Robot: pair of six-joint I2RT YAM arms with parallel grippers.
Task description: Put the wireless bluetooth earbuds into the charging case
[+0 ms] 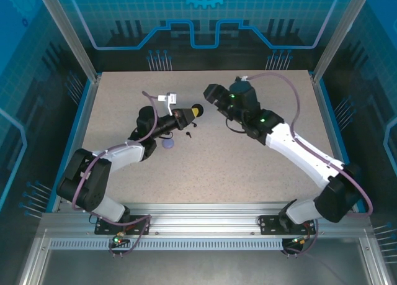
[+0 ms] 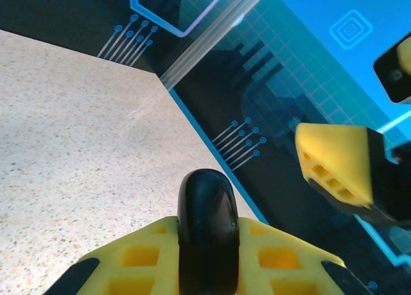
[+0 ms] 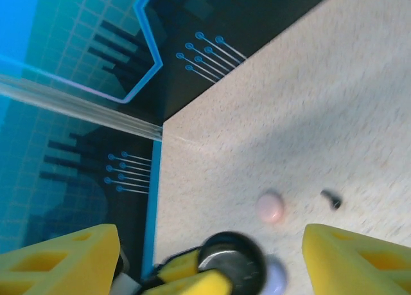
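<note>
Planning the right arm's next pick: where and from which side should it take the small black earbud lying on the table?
Probably straight from above, the open right tool pinching the small black earbud across its narrow body. It lies low on the speckled table with bare surface around it, so a sideways approach would catch little. Its stem's direction is too small to tell.
</note>
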